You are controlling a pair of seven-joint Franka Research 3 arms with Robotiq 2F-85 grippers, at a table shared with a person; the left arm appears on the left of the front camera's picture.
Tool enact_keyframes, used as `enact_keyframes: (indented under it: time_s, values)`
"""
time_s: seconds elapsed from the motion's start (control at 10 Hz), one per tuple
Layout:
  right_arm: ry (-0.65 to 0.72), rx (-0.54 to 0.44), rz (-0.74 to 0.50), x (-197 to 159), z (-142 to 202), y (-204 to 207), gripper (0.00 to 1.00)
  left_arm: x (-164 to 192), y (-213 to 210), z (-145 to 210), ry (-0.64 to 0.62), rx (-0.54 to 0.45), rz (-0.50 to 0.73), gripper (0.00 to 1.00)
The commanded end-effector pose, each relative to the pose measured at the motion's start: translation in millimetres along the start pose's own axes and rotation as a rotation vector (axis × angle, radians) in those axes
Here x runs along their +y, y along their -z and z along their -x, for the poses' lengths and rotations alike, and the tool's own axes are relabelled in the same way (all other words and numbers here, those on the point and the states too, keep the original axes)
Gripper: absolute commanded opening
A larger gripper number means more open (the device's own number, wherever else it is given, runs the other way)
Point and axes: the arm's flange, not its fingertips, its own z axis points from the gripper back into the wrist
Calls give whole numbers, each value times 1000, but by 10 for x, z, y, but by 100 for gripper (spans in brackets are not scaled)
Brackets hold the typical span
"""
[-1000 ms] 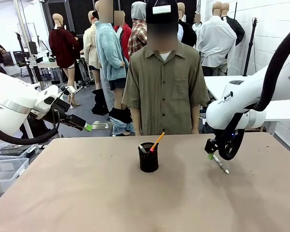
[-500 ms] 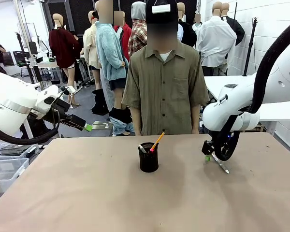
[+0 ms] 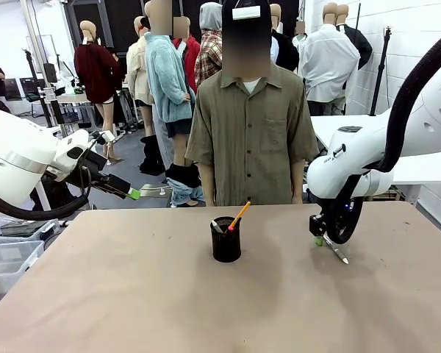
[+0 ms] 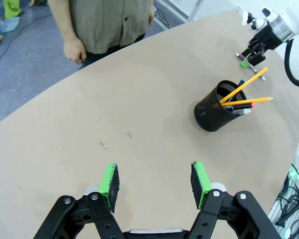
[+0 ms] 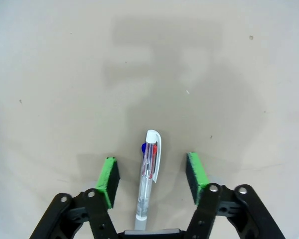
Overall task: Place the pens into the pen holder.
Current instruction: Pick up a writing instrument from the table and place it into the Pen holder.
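Note:
The black mesh pen holder (image 3: 226, 240) stands mid-table with a yellow-orange pencil (image 3: 239, 215) leaning out; in the left wrist view the pen holder (image 4: 218, 106) holds two yellow pencils and a dark pen. A silvery-grey pen (image 5: 149, 178) with a white clip lies on the table between the fingers of my open right gripper (image 5: 152, 178), which hangs low over it; the pen (image 3: 336, 251) lies at the table's right. My left gripper (image 4: 154, 181) is open and empty, held off the table's left side (image 3: 125, 193).
A person in an olive shirt (image 3: 251, 132) stands at the far edge, hands at the sides. Grey bins (image 3: 4, 259) sit off the table's left. The tan tabletop (image 3: 169, 301) spreads around the holder.
My right gripper has shifted slightly left and settled lower around the silvery pen. The left arm, holder and person have not moved.

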Motion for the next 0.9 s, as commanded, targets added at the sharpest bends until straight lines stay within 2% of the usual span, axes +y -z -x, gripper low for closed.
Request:
enact_keyframes:
  time_s: [0.0,0.2,0.5,0.8]
  values:
    - [19,61,41,58,13,73,0,21,-2,-18,12,0,9,76]
    - [13,69,88,127,17,36,0,21,-2,-18,12,0,9,76]
    - [-8,99,96,198,24,-11,0,21,-2,-18,12,0,9,76]
    - [-79,52,35,291,92,-209,0,21,-2,-18,12,0,9,76]
